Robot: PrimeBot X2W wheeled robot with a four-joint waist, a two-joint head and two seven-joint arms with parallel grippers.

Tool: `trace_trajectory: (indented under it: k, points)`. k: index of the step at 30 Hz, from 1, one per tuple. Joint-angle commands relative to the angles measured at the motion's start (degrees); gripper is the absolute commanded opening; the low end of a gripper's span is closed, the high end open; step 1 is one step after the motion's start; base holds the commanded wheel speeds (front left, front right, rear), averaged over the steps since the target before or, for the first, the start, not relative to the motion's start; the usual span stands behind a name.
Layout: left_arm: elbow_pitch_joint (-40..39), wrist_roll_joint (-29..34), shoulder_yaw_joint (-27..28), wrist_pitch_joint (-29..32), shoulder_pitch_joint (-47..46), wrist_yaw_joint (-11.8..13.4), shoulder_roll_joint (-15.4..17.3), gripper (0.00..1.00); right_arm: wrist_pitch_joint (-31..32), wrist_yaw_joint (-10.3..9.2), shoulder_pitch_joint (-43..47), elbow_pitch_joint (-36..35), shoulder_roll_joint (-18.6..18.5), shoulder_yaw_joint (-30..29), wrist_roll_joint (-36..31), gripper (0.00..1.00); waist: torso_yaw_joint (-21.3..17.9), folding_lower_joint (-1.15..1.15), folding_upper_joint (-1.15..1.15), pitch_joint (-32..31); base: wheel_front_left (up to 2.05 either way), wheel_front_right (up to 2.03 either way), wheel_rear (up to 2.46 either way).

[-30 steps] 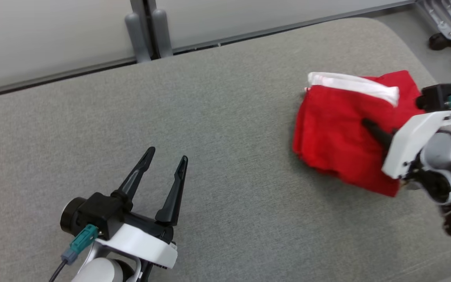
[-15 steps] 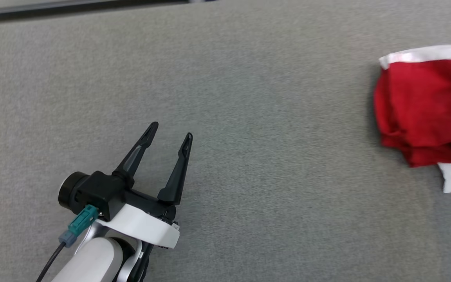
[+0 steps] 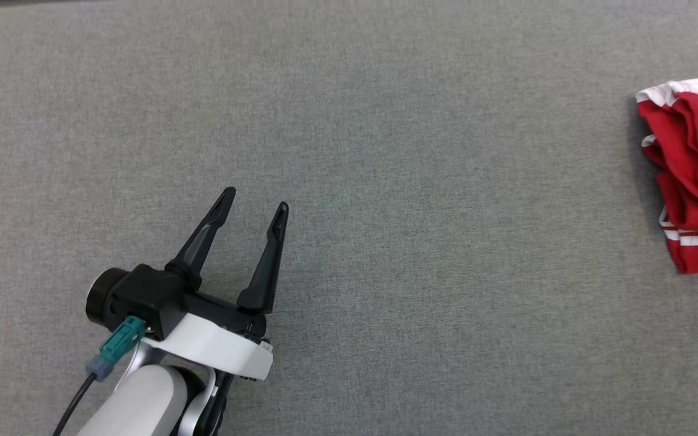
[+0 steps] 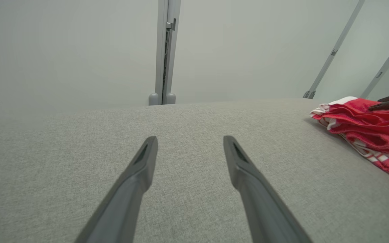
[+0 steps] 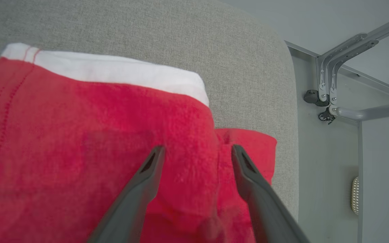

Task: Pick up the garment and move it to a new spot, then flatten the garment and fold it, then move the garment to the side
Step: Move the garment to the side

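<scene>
Here the right jaws stand wide, fingers spread over the crumpled red-and-white garment, gripping nothing. The left jaws stand wide too, fingers above the grey counter. The garment lies near the counter's right edge, well apart from them.

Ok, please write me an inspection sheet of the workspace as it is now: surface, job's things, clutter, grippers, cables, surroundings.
Surface: grey fabric-covered table, flat, rounded edge.
Job's things: red garment with white trim, rumpled, at the table's right side.
Clutter: nothing seen.
Grippers: left gripper open over the fabric, apart from the garment; right gripper open, fingers over the garment, contact cannot be told.
Cables: black cable with teal connector at the left wrist.
Surroundings: pale wall panels with a grey post; grey metal frame on the floor beside the table.
</scene>
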Motion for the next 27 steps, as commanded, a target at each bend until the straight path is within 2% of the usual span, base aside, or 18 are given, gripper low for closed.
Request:
trace_trajectory:
  k: [1,7,12,17,22,27]
  points:
    - [0.28,-0.32,0.26,-0.3,0.46,0.19,0.27,1.0,-0.64,0.01,-0.72,1.73,0.56,0.27,-1.06,1.0,-0.75,0.0,0.0,-1.75,0.0,0.0,0.0]
    - [0.97,-1.36,1.14,-1.1,2.65,0.76,0.78,1.0,-3.75,0.01,-2.01,6.93,4.2,1.28,-5.82,1.0,-2.63,0.0,0.0,-7.56,0.0,0.0,0.0]
    - [0.57,-2.43,2.36,-1.84,5.31,1.9,0.92,1.0,-9.33,0.01,-1.94,5.28,5.94,1.47,-6.69,1.0,-3.53,0.0,0.0,-12.76,0.0,0.0,0.0]
    - [-0.67,-3.48,4.55,-2.66,8.36,3.52,1.69,1.0,-15.4,0.01,0.52,-0.87,7.63,-0.08,-6.44,1.0,-3.62,0.0,0.0,-17.16,0.0,0.0,0.0]
    - [-2.45,-4.41,7.85,-3.2,11.14,5.48,2.95,1.0,-18.5,0.01,5.07,-6.99,7.86,-3.15,-5.31,1.0,-2.93,0.0,0.0,-20.07,0.0,0.0,0.0]
    - [-4.28,-5.02,11.65,-3.6,15.21,7.36,5.23,1.0,-20.62,0.01,14.96,-15.08,9.64,-10.3,-6.37,1.0,-1.96,0.0,0.0,-23.29,0.0,0.0,0.0]
